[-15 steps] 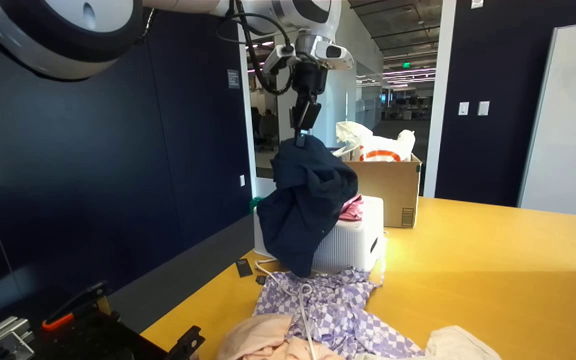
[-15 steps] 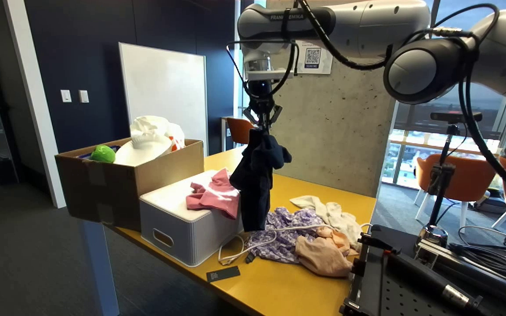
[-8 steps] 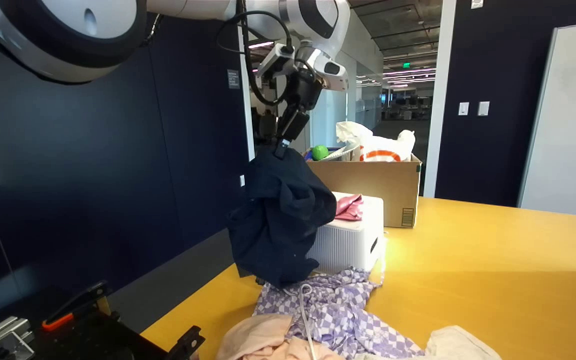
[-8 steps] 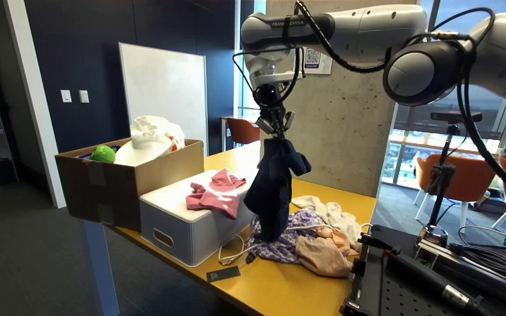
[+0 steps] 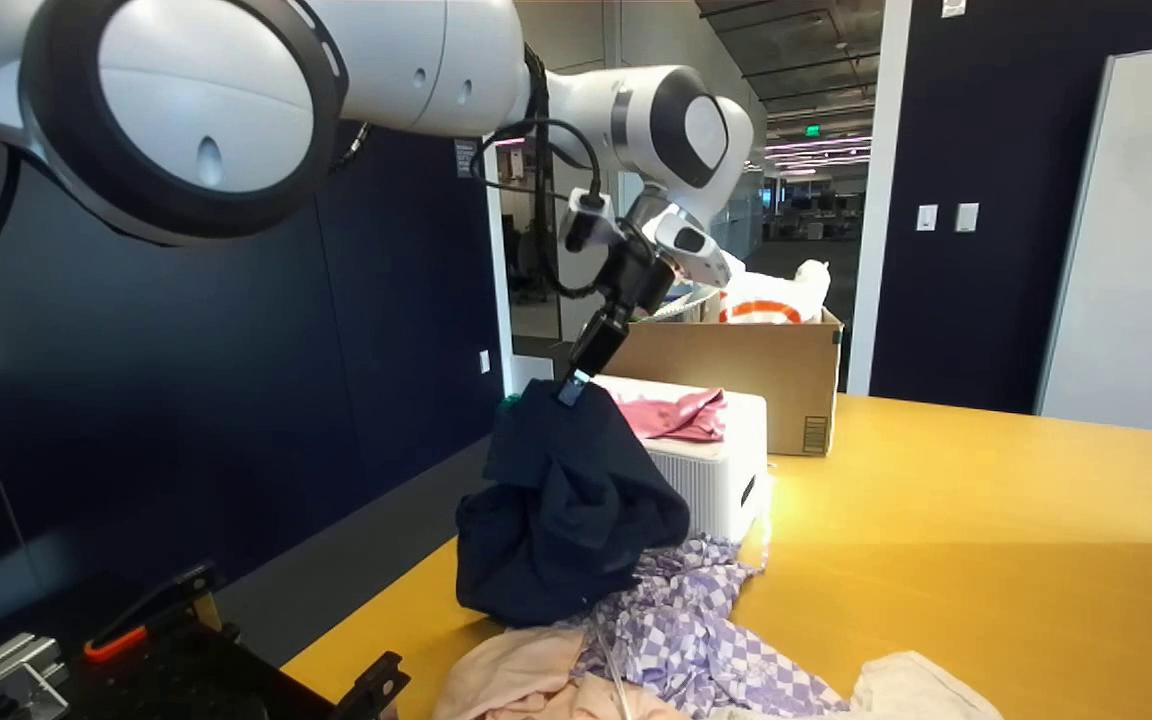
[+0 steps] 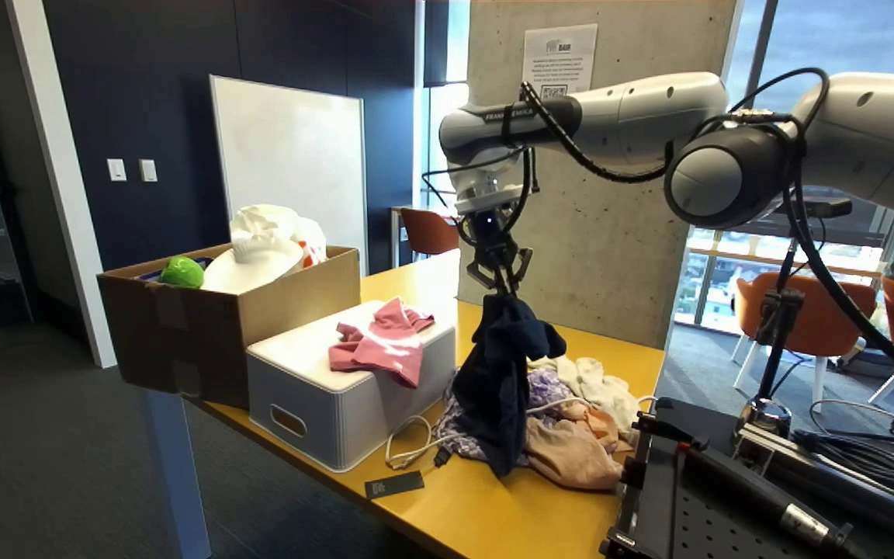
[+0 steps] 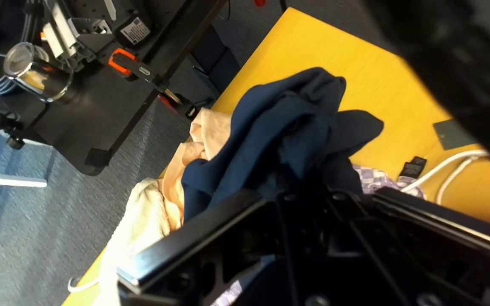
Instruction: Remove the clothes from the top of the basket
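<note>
Because the top of the basket [image 6: 373,415] must be unloaded, the gripper [image 6: 506,292] holds the navy cloth [image 5: 576,500] beside the basket and over the table [image 5: 936,500]. The fingers [image 5: 571,388] are closed on a fold at the cloth's upper end, with only a small gap, filled by the fabric, between them; the remainder hangs below. A pinch of this kind suits soft fabric: the slack gathers under the grip, though the loose end is likely to swing or drag.

In an exterior view the gripper is tilted, its tips directed away from the basket, presumably to keep the cloth clear of the basket's edge during set-down. The lower end overlaps the purple cloth [image 5: 681,640] in both exterior views; contact is probable but cannot be confirmed. The peach cloth [image 6: 571,454] and the cream cloth [image 6: 606,396] lie next to the purple cloth, which suggests that this area is the set-down place.

The pink cloth [image 6: 381,345] lies on the basket, partly draped over the edge; the task is therefore incomplete. Recommended sequence: lower the navy cloth until supported, part the fingers, withdraw upward, then take the pink cloth by a raised fold.
</note>
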You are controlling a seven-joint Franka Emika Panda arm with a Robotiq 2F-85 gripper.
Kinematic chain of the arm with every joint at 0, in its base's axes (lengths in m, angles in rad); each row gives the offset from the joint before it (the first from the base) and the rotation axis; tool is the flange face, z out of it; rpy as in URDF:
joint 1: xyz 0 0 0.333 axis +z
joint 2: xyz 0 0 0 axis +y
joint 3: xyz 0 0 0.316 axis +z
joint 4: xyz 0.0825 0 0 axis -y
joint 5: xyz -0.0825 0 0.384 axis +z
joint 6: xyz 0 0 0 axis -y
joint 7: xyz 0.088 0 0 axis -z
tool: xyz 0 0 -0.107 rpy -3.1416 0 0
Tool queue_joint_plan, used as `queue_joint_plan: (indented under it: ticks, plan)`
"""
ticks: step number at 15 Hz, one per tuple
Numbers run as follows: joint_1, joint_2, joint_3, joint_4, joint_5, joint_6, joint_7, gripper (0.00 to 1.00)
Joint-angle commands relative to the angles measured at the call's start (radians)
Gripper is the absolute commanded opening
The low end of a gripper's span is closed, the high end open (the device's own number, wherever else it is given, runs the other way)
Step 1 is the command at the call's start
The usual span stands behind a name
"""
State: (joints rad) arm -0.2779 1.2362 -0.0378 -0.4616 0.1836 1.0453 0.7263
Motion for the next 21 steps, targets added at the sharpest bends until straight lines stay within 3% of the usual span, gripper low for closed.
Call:
queue_joint_plan:
  ticks: [1,5,7,16,21]
  plan:
    - [-0.058,0.096,0.004,0.056,0.048,0.056,0.123,0.02]
    - [-0.099,0.146,-0.012,0.047,0.021,0.224,0.162,0.02]
    - [-0.105,0.152,-0.014,0.039,0.012,0.279,0.171,0.34]
    - [-0.027,0.068,-0.007,0.007,-0.015,0.308,0.142,0.99]
    - [0.025,0.000,-0.020,0.026,-0.068,0.391,0.074,1.00]
